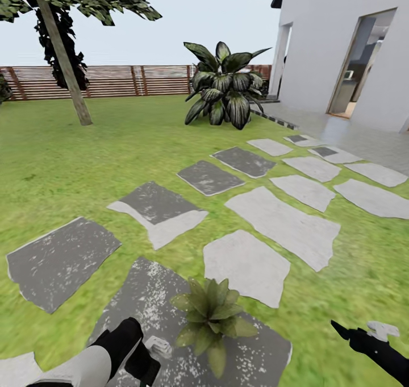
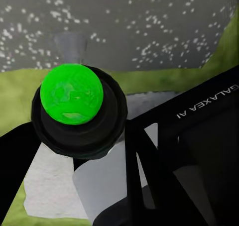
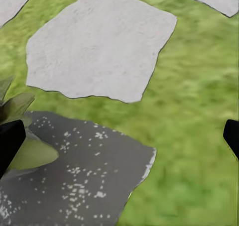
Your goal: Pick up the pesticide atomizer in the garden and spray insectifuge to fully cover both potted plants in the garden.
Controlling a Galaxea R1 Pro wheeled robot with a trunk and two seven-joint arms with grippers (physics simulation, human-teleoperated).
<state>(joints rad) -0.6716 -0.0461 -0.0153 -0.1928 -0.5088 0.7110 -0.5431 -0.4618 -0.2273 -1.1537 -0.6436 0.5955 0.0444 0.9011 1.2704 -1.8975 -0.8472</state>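
Head view: a small potted plant (image 1: 209,317) of light-green pointed leaves is sitting on a dark speckled slab (image 1: 142,302) in the lawn (image 1: 68,159). The left hand (image 1: 149,360) is hanging low by the slab's near edge, just beside the plant; cannot tell if it is open or closed. The right hand (image 1: 363,333) is hovering over grass well to the plant's right, fingers spread apart, holding nothing. A whitish piece, part of the gripper, is showing on it. A fence (image 1: 113,80) is lining the far edge.
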